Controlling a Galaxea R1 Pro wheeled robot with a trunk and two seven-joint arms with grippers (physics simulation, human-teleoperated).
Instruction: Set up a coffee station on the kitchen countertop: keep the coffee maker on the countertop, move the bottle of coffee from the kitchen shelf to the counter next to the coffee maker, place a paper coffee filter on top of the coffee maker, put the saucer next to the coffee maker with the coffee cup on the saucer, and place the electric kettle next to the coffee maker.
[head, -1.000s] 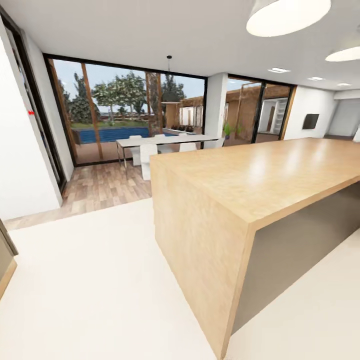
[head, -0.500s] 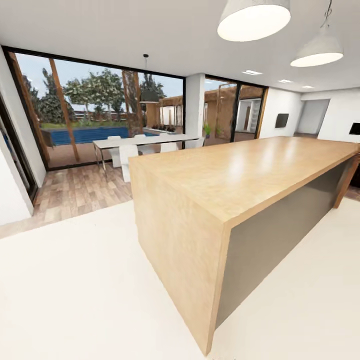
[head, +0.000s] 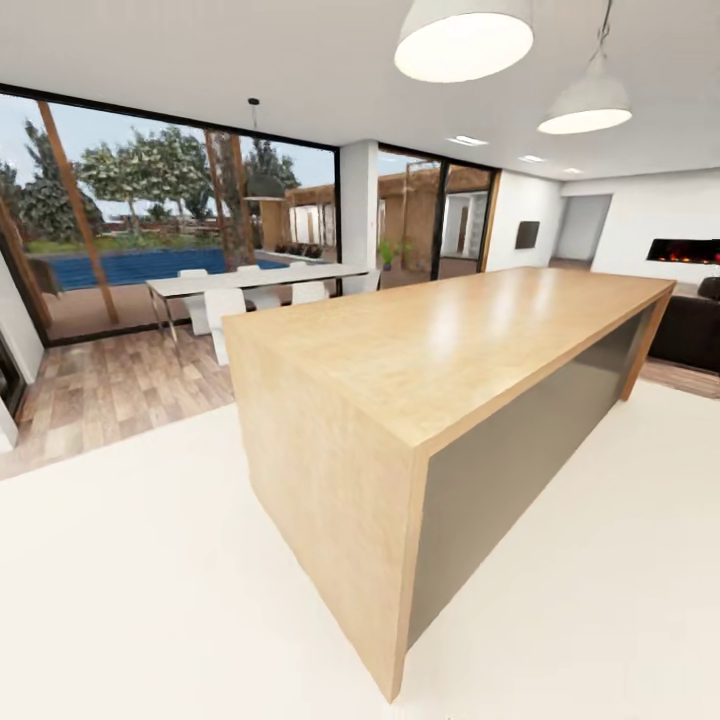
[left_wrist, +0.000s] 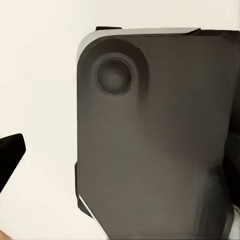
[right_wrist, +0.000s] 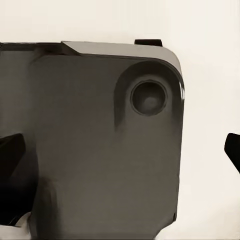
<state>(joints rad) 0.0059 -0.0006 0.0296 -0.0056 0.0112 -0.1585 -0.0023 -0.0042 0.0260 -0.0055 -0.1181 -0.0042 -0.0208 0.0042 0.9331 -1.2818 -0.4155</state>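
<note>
So nearest is pale floor (head: 150, 600), then a long wooden kitchen island (head: 440, 350) with a grey recessed side. Past it a white dining table (head: 250, 282) with chairs, glass walls, a pool outside. Two pendant lamps (head: 463, 40) overhead, a fireplace (head: 685, 250) far right. Both wrist views show a dark robot base panel (left_wrist: 160, 140); can't tell how either gripper's jaws are set.

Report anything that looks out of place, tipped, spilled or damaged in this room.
Nothing stands out. The wooden island is intact and level, the white chairs stand upright at the dining table, both pendant lamps hang straight, and the pale floor shows no spill.
</note>
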